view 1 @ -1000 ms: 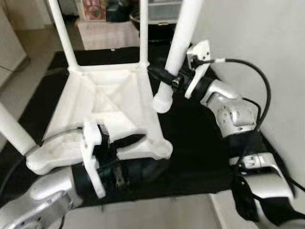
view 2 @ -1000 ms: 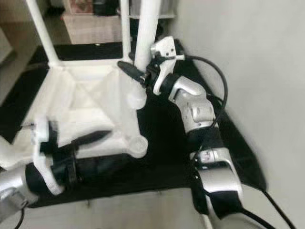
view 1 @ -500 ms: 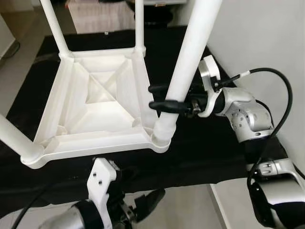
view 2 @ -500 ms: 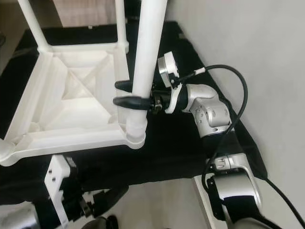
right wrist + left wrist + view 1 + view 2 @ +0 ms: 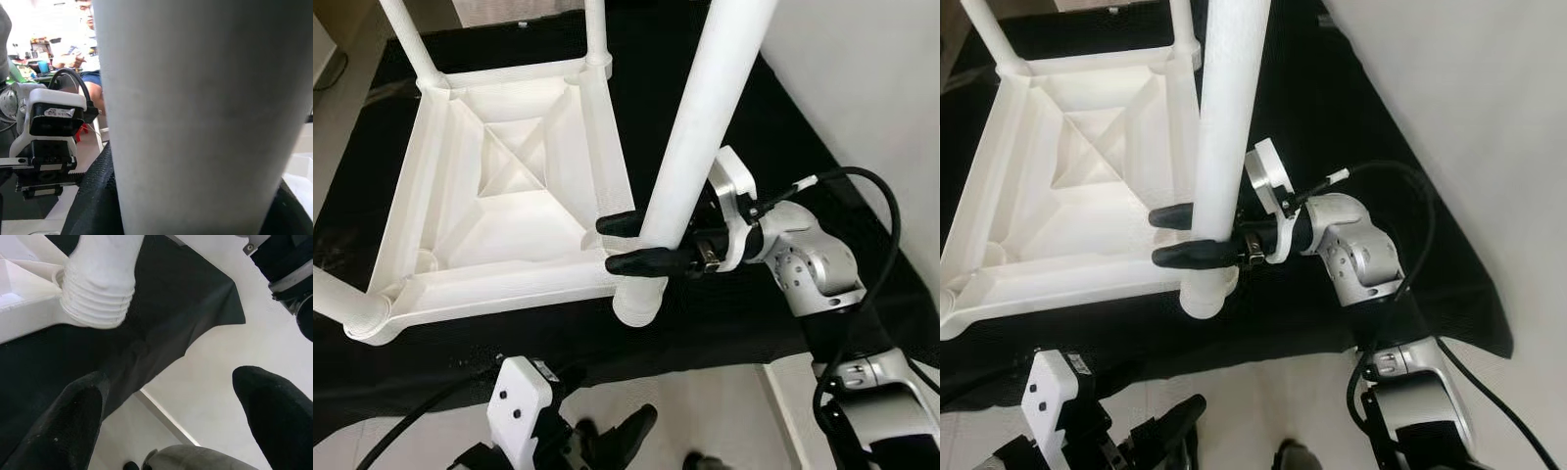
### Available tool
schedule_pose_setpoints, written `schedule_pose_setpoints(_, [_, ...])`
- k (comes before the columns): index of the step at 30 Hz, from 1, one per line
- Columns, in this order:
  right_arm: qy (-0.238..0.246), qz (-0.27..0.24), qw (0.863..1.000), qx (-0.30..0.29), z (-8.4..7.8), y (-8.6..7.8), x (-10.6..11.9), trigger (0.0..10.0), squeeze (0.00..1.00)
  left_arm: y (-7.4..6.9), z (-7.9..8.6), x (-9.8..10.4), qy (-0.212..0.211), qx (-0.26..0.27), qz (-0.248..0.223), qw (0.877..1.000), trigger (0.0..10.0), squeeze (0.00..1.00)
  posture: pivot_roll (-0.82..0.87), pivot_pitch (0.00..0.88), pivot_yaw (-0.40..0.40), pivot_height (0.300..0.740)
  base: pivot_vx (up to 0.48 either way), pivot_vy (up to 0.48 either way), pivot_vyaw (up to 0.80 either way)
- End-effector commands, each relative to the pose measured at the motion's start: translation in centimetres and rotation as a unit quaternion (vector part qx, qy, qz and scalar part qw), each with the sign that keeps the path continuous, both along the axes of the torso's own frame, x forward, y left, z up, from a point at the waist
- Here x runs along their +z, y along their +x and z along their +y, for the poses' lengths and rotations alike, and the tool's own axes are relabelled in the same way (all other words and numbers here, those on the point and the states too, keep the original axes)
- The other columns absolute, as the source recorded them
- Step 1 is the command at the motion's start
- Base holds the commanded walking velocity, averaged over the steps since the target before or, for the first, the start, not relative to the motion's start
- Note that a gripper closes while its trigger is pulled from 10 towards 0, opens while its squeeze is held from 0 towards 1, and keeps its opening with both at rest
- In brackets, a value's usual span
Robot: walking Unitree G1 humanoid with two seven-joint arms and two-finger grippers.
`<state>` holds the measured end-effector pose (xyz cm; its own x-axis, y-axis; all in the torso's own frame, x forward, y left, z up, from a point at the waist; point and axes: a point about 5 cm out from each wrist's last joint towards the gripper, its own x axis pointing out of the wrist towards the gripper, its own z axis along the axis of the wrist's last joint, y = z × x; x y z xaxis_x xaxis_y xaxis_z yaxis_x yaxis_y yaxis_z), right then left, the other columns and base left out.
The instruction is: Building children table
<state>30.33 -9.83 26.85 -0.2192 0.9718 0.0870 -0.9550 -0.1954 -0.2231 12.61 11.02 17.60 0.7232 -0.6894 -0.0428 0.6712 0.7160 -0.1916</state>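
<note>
The white plastic table (image 5: 499, 225) lies upside down on a black mat (image 5: 734, 323), with three legs (image 5: 411, 44) standing up from its corners. My right gripper (image 5: 607, 245) is shut on a fourth white leg (image 5: 705, 127), held a little tilted. The leg's ribbed lower end (image 5: 100, 289) is at the table's near right corner, its threads still showing; whether it sits in the socket I cannot tell. My left gripper (image 5: 171, 396) is open and holds nothing, high over the pale floor in front of the mat's near edge.
A pale wall (image 5: 862, 78) runs close along the right of the mat. Bare light floor (image 5: 705, 401) lies in front of the mat. In the right wrist view a person (image 5: 83, 49) sits in the background behind my own left arm.
My right gripper has brought the leg from beside the far right corner down to the near right corner. My left gripper has drawn back from the table's near edge and is now high over the floor. The camera tipped down.
</note>
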Motion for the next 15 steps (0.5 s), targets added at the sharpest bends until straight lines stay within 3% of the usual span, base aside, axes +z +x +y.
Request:
schedule_pose_setpoints(1, [-0.006,-0.019,1.0,0.02,0.6,-0.5,0.1,10.0,0.0,-0.7,-0.1,0.1,0.006,-0.008,-0.001,1.0,10.0,0.0,0.11,0.365,0.042,0.74,0.0,0.0,0.0])
schedule_pose_setpoints(10, [-0.009,-0.046,0.999,0.026,0.8,0.0,1.6,10.0,0.0,-1.0,-0.6,0.2,-0.009,-0.009,-0.008,1.0,10.0,0.0,0.09,0.376,0.01,0.74,0.0,0.0,0.0])
schedule_pose_setpoints(15, [-0.002,-0.058,0.997,0.049,1.2,-0.6,2.9,10.0,0.0,-0.6,-1.0,0.2,-0.018,-0.004,-0.023,1.0,10.0,0.0,0.07,0.364,-0.008,0.74,0.0,0.0,0.0])
